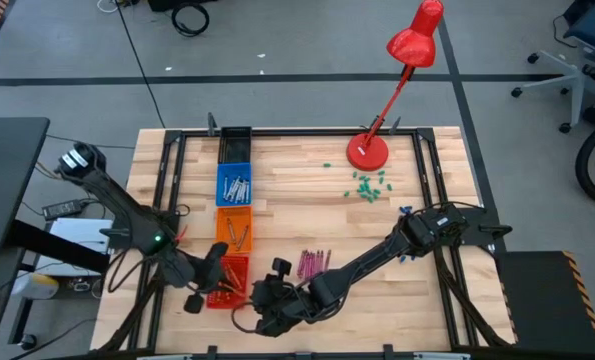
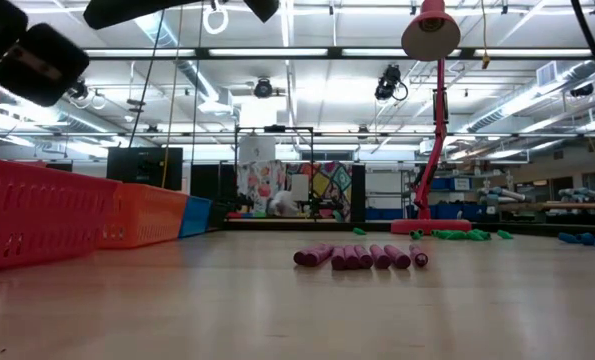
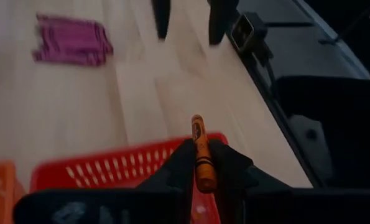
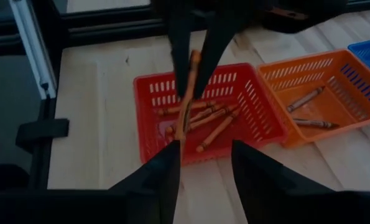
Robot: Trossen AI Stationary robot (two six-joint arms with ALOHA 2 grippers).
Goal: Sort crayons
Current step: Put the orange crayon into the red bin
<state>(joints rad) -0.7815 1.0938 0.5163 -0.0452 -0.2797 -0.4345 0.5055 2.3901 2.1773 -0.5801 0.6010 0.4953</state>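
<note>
I hold an orange crayon (image 3: 200,154) pinched upright in the left gripper (image 3: 203,165) above the red basket (image 4: 244,93); the right gripper (image 4: 203,163) waits open nearby; next, I judge, release it inside.

Two dark, slim jointed arms trailing black cables, a small green light glowing on the left arm (image 1: 157,239)
</note>
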